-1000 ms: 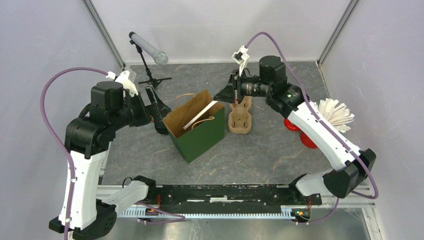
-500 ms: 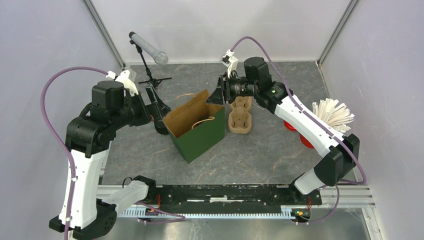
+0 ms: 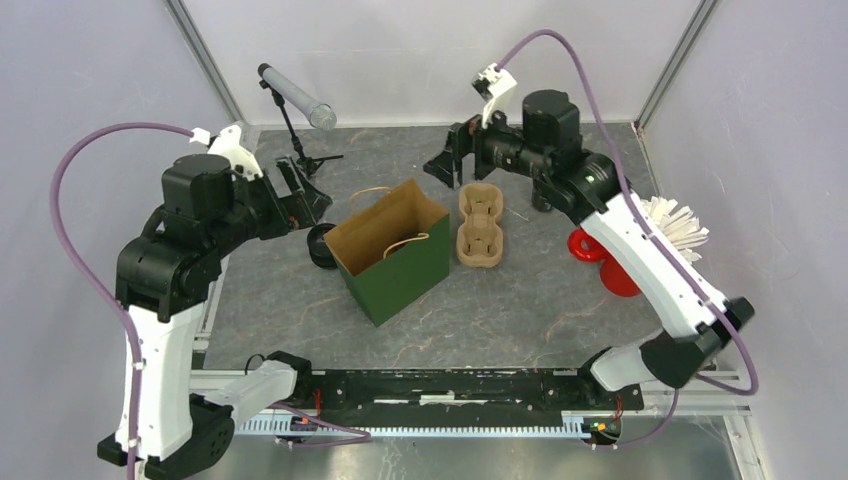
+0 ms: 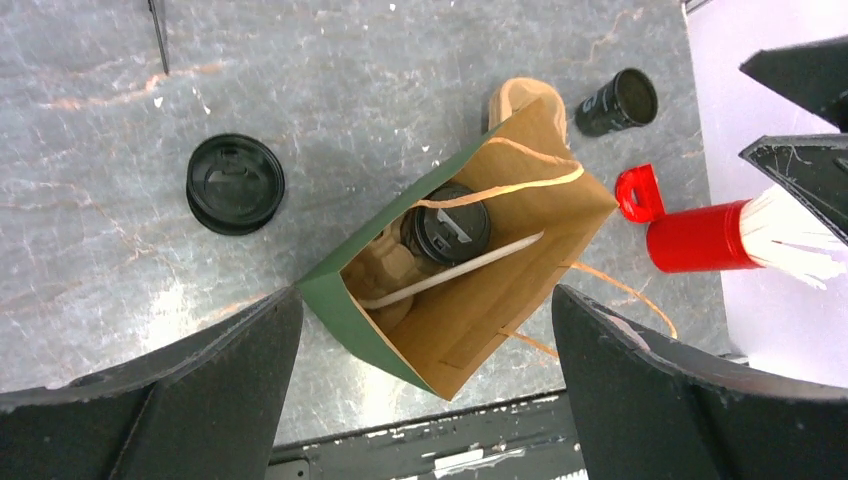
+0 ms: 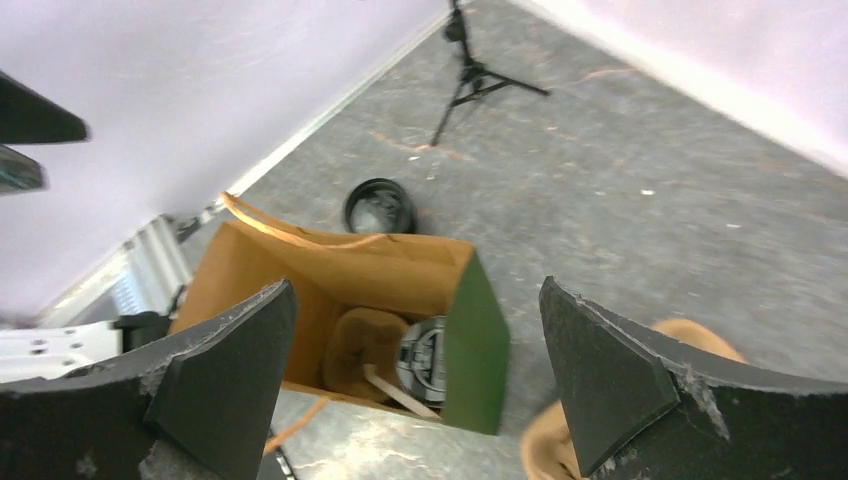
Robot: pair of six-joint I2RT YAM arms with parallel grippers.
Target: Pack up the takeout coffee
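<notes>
The top view overlooks the whole table [image 3: 520, 300] from behind. Both wrist views look down closely into the paper bag [image 4: 500, 310] from opposite sides.

Grey marbled table [image 3: 520, 300]. Paper bag [image 3: 400, 270] stands upright near centre, with a cardboard cup tray [image 3: 479, 228] just beside it and a black round lid [image 3: 321, 243] on the opposite side. Red holder [image 3: 600, 262] and tripod stand [image 3: 305, 160] sit at the edges.

The right gripper [image 3: 450, 165] springs open and backs away from the bag [image 3: 395, 255] — the white stick [image 4: 455, 271] now lies inside.
</notes>
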